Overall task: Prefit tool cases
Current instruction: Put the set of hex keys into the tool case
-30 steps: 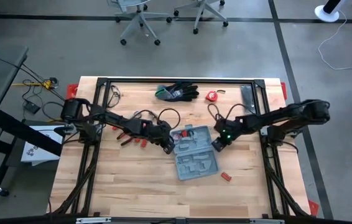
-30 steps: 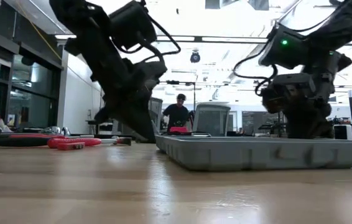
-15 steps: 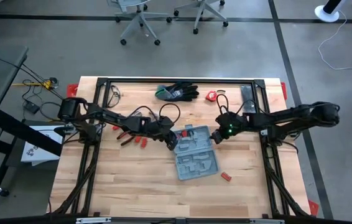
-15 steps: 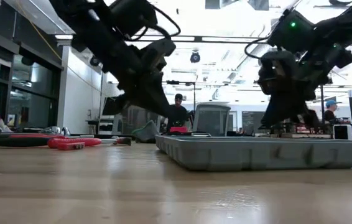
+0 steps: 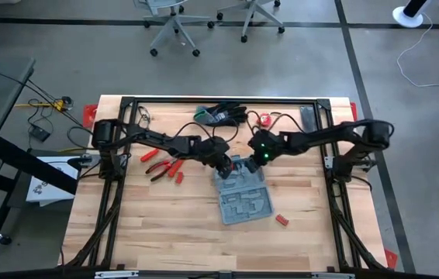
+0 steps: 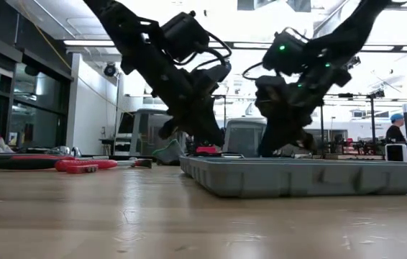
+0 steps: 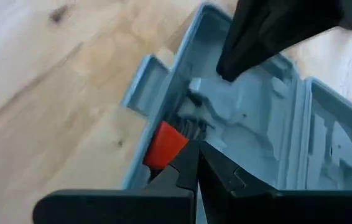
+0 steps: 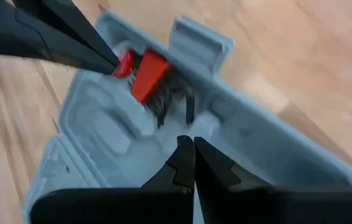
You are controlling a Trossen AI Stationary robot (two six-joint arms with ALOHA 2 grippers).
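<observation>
The grey-blue tool case (image 5: pixel 243 195) lies open and flat on the wooden table, its moulded recesses facing up. A red piece with dark metal parts (image 7: pixel 163 144) sits in a recess of its far half (image 5: pixel 235 172), near the latch tab (image 7: pixel 143 86). My left gripper (image 7: pixel 196 154) is shut, its tips at that red piece. My right gripper (image 8: pixel 192 148) is also shut. It slants down over the same half from the table's right, and its tips (image 7: pixel 224 74) stand close to my left gripper's. My left gripper comes slanting down from the table's left, its shut fingertips (image 8: pixel 111 62) right at the red piece (image 8: pixel 146 73); I cannot tell whether they touch it. My right gripper's shut fingertips stand just above the far half's recesses (image 8: pixel 138 127); I cannot tell whether they touch.
Red-handled pliers (image 5: pixel 161 167) lie left of the case. Black-and-green gloves (image 5: pixel 221 114), a red tape measure (image 5: pixel 264 119) and a dark flat bar (image 5: pixel 309 118) lie along the far edge. A small red part (image 5: pixel 281 221) sits near the case's right side. Bare wood stretches toward the near edge.
Both grippers have moved toward the far edge and toward each other. My left gripper came from the case's left side and my right gripper from its right side, and both now stand over its far half. Both have stayed shut. The case has kept its place.
</observation>
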